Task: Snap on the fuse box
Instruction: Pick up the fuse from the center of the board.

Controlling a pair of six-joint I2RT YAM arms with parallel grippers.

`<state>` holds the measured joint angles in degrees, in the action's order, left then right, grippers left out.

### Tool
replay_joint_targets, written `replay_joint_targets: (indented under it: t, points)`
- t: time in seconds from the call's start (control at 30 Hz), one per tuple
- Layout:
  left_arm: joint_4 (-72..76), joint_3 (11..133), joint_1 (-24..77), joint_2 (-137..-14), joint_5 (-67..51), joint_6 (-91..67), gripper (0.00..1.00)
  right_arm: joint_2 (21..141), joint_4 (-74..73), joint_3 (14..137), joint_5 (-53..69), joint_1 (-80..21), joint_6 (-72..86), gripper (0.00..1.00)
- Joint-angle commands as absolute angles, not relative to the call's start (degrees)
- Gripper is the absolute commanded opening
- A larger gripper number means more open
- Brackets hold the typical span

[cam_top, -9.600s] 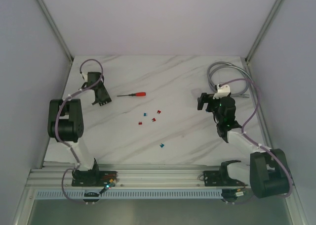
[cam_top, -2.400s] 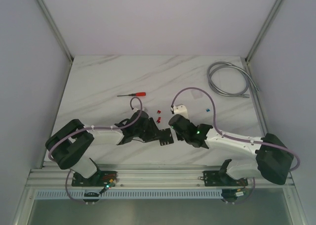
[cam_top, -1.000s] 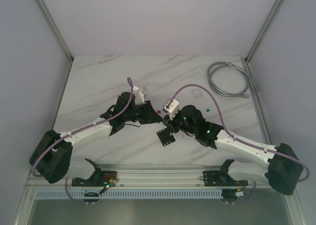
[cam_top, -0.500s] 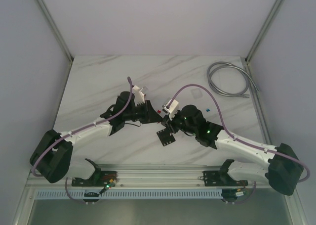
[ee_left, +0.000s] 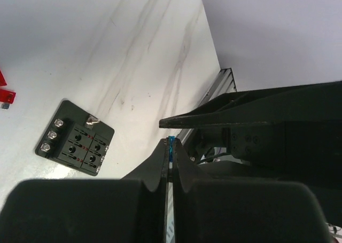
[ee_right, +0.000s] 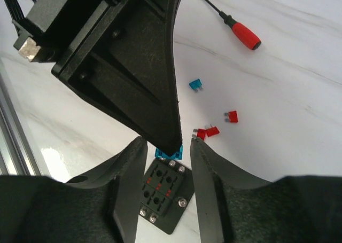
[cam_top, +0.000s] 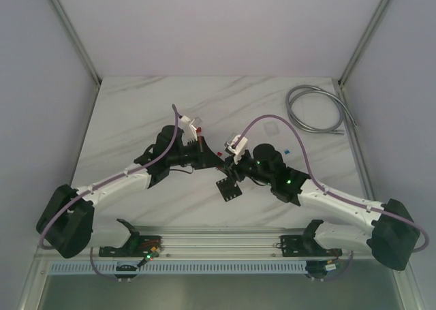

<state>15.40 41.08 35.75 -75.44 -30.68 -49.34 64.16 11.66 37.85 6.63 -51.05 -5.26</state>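
One small black fuse box (cam_top: 229, 189) lies flat and face up on the marble tabletop (cam_top: 136, 112), in its near middle part, between the two arms. Small red marks show on its grid, and silver screws line one edge. A little silvery piece rests at its far edge in the left wrist view; what it is I cannot tell.

Above the box and clear of it, the left fingers (ee_left: 164, 160) are pressed together on a tiny blue fuse (ee_right: 170, 154), which is pinched at their very tips. The right fingers (ee_right: 140, 149) stand apart, one on each side of that tip and of the blue fuse. A sliver of gap shows on both sides, so they grip nothing. Both arms reach in low from the near edge and meet over the box.

Several loose fuses lie on the tabletop beyond the box: a pair of red ones (ee_right: 207, 132) just beside each other, another red one (ee_right: 231, 116) near them, and a second blue one (ee_right: 195, 84) farther out. A screwdriver with a red handle (ee_right: 243, 33) lies farther back. Off to the right a small clear square lid (cam_top: 272, 131) lies flat, and a grey coiled cable (cam_top: 317, 109) sits by the far right corner.
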Motion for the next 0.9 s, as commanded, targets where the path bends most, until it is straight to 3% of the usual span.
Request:
replay_joint_targets:
  t: [0.0, 0.37, 0.63, 0.87]
  points:
    - [16.2, 40.8, 35.9, -72.4, -30.3, -50.0, 0.0, 62.3, 17.7, 37.0, 6.3, -50.9, -4.2, 0.48]
    - [21.5, 36.6, 35.4, -60.6, -17.5, -54.8, 0.0, 56.8, 42.0, 27.1, 2.4, -49.4, 23.4, 0.64]
    - [35.6, 29.4, 35.4, -53.8, -15.4, -61.8, 0.0, 60.7, 59.4, 24.2, 4.7, -49.3, 41.2, 0.61]
    - [42.3, 25.4, 35.4, -49.5, -13.6, -66.4, 0.0, 63.0, 65.1, 23.8, 4.5, -49.3, 48.4, 0.54]
